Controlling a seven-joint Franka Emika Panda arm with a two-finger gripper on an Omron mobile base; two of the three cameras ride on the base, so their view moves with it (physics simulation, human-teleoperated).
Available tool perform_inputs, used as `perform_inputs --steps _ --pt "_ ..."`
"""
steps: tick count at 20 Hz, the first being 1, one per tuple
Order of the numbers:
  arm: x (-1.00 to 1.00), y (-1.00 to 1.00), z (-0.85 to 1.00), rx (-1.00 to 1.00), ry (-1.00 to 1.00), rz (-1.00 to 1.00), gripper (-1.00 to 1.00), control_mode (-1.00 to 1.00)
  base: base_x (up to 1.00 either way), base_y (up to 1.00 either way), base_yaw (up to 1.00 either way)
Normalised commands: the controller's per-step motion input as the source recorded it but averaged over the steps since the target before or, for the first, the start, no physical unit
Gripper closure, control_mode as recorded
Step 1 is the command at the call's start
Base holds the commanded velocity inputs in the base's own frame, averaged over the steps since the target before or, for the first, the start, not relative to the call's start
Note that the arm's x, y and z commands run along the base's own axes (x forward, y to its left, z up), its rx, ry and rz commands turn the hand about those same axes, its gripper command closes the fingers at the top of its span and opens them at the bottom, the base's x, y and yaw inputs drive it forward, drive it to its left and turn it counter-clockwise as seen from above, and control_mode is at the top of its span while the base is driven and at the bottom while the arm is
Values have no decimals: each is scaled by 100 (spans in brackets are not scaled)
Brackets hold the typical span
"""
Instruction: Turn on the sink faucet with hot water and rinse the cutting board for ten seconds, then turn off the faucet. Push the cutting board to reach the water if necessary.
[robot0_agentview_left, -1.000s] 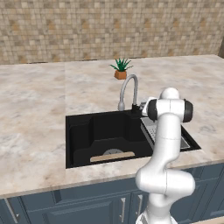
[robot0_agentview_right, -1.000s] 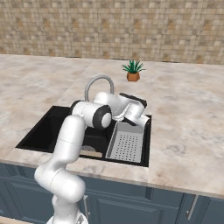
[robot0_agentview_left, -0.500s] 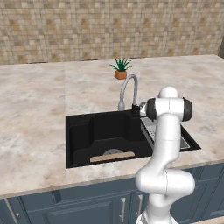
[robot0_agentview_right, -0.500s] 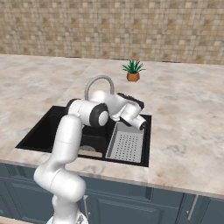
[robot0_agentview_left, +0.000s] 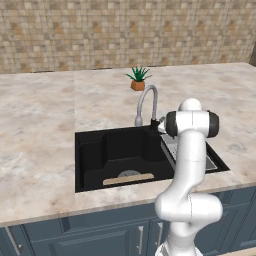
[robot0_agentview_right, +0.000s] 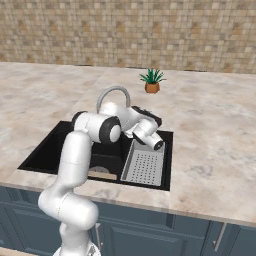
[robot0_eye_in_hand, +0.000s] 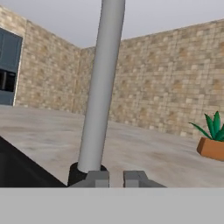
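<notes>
Board (robot0_agentview_left: 128, 179) is seen lying dry at the front of the sink (robot0_agentview_left: 95, 150); no water is observed. Faucet (robot0_agentview_left: 147, 102) not yet turned on. Tool (robot0_eye_in_hand: 116, 178), nearly clenched and empty, is positioned beside the faucet base. Rinse and shut-off remain.

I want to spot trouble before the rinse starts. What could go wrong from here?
The cutting board lies at the near wall of the sink, away from the faucet spout, so water may miss it. The nearly shut gripper sits at the faucet base and may slip off the handle.
</notes>
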Motion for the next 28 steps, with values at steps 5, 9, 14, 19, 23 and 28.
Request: perform_inputs --steps 5,9,14,19,23,28 --pt "0 12 -6 0 0 -11 100 -100 0 0 0" --pt "0 12 -9 0 0 -10 100 -100 0 0 0" --pt "0 14 -12 0 0 -10 100 -100 0 0 0" --pt "0 15 -13 0 0 -9 100 -100 0 0 0" --pt "0 16 -14 0 0 -8 100 -100 0 0 0" --pt "0 16 -13 0 0 -8 100 -100 0 0 0"
